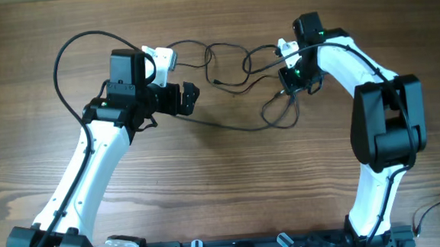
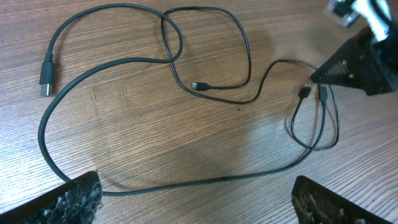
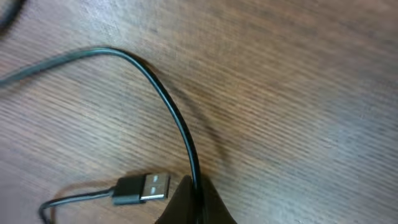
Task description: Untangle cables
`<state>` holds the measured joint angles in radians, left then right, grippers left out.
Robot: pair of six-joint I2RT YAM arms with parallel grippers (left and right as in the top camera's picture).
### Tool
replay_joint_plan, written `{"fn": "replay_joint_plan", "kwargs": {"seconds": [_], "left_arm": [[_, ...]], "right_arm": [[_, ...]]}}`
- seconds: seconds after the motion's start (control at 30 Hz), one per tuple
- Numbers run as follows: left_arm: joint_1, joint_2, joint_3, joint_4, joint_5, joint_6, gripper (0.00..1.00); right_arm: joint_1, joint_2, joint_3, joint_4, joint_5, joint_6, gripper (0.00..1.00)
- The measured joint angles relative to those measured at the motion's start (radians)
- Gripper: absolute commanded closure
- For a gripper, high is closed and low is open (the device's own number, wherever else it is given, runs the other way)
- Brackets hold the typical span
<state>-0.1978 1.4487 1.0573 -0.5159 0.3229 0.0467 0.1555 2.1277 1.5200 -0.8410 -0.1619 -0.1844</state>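
overhead: thin black cables (image 1: 232, 65) lie in loose crossed loops on the brown wooden surface (image 1: 231, 184) between the arms, the right gripper (image 1: 290, 77) down on the right-hand loops and the left gripper (image 1: 179, 80) spread wide, grasping nothing. left wrist: strands cross near the middle and one long strand passes just in front of the left fingers (image 2: 68, 202), so the pinched strand is best drawn away slowly and low, without tightening that crossing. right wrist: right gripper (image 3: 196, 208) is clenched on a single strand just beside a silver-faced usb plug (image 3: 144, 186); the pull should take only that strand.
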Motion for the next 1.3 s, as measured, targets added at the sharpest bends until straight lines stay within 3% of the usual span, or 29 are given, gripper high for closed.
{"fn": "replay_joint_plan", "kwargs": {"seconds": [0.1, 0.27, 0.6, 0.87, 1.1, 1.2, 1.3], "left_arm": [[0.0, 0.0, 0.0, -0.006, 0.0, 0.0, 0.0], [0.0, 0.0, 0.0, -0.043, 0.0, 0.0, 0.0], [0.0, 0.0, 0.0, -0.118, -0.003, 0.0, 0.0], [0.0, 0.0, 0.0, -0.118, -0.003, 0.0, 0.0], [0.0, 0.0, 0.0, -0.12, -0.003, 0.0, 0.0], [0.0, 0.0, 0.0, -0.119, -0.003, 0.0, 0.0], [0.0, 0.0, 0.0, -0.113, -0.003, 0.0, 0.0]], "right_arm": [[0.0, -0.076, 0.1, -0.106, -0.006, 0.032, 0.96], [0.0, -0.422, 0.298, -0.195, -0.002, 0.098, 0.96], [0.0, -0.865, 0.333, -0.246, 0.352, 0.188, 0.96], [-0.106, -0.829, 0.338, -0.262, 0.705, 0.352, 0.96], [-0.185, -0.756, 0.338, -0.116, 0.66, 0.33, 0.96], [-0.338, -0.646, 0.338, -0.008, 0.627, 0.33, 0.96], [-0.521, -0.544, 0.338, 0.123, 0.472, 0.331, 0.96]]}}
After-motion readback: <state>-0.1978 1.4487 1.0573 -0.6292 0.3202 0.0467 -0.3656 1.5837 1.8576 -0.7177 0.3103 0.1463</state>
